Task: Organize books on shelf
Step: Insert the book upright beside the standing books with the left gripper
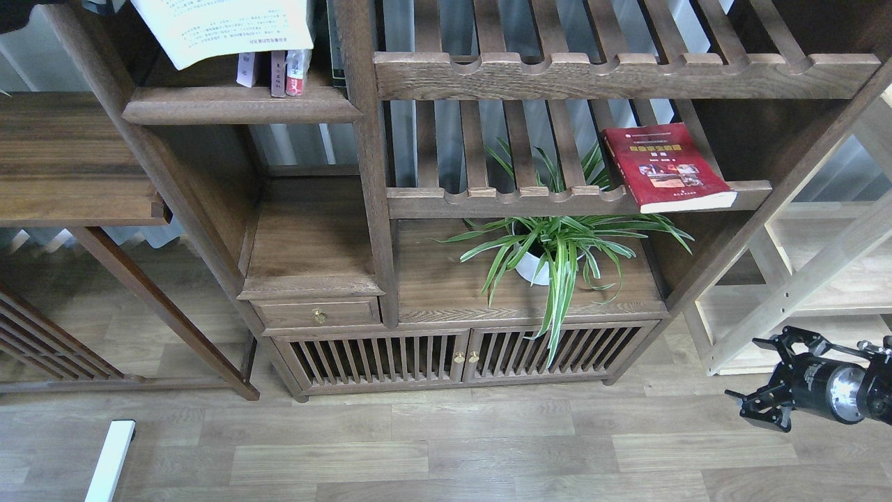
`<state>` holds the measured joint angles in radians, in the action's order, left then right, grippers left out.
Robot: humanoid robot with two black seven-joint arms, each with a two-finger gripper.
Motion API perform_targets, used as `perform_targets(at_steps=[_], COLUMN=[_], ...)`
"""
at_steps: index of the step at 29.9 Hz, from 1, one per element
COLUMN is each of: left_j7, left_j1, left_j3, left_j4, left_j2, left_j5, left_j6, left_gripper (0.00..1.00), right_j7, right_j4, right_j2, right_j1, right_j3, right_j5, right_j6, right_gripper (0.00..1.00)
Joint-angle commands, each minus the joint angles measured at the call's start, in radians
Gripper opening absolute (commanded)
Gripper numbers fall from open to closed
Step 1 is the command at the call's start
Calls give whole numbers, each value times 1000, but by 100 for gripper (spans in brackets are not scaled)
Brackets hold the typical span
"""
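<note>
Hanging low at the frame's lower right, the right pincer [756, 380] shows its fingers spread wide, holding nothing. Above it, a dark red book [665, 167] lies flat on a slatted rack [488, 199]. At upper left, slim books [282, 70] stand on the dark shelf [240, 104], a pale book [223, 24] tilted over them.
</note>
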<state>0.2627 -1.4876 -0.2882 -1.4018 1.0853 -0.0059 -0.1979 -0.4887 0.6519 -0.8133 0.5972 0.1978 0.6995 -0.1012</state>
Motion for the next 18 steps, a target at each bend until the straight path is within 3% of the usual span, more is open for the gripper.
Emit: perform_targets(at_steps=[1,10,18], left_j7=[13,36,44], left_j1=[-17,-23,-22], left_j3=[0,0,1], left_j4=[-31,-115,-131], left_j2=[54,215,346], left_j5=[-31,-100,-114], left_j6=[-26,-109,-241], left_gripper=[0,0,0], right_j7=[0,0,0], right_j4=[0,-1,-1], right_j2=[5,8,8], right_j1=[1,1,4], right_j3=[0,0,0], right_j5=[0,0,-2], right_j6=[0,0,0], right_gripper=[100,100,100])
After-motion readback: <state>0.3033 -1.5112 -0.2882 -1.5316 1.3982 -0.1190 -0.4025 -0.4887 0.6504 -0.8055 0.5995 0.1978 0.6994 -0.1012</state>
